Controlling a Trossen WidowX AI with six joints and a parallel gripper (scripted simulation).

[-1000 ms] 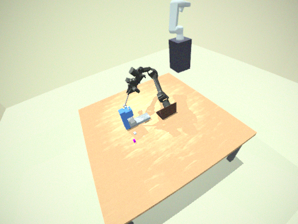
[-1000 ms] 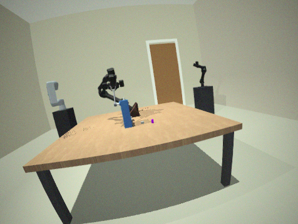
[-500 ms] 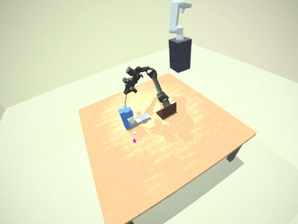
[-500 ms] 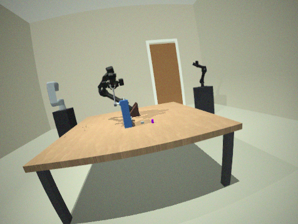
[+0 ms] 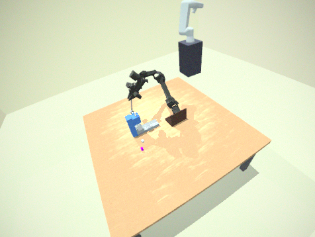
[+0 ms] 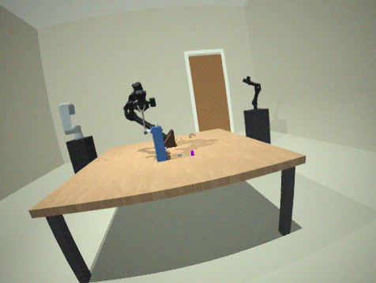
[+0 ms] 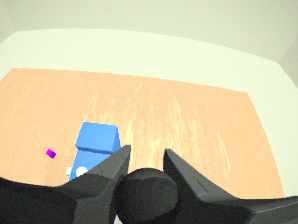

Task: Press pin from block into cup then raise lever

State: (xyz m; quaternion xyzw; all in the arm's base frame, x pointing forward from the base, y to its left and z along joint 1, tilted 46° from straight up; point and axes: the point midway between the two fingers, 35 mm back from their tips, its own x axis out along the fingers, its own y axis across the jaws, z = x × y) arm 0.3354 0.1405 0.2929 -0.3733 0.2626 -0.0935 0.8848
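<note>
Fingers: clamped on the lever's black knob!
Lever: near upright, fingers above blue press.
Press: nearest bench's left edge, top view.

Matt blue press; wood-grained tabletop

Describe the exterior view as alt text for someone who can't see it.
A black robot arm's gripper grips the upright lever of a blue press on a wooden table. A small purple piece stands nearby; behind is a brown door.
</note>
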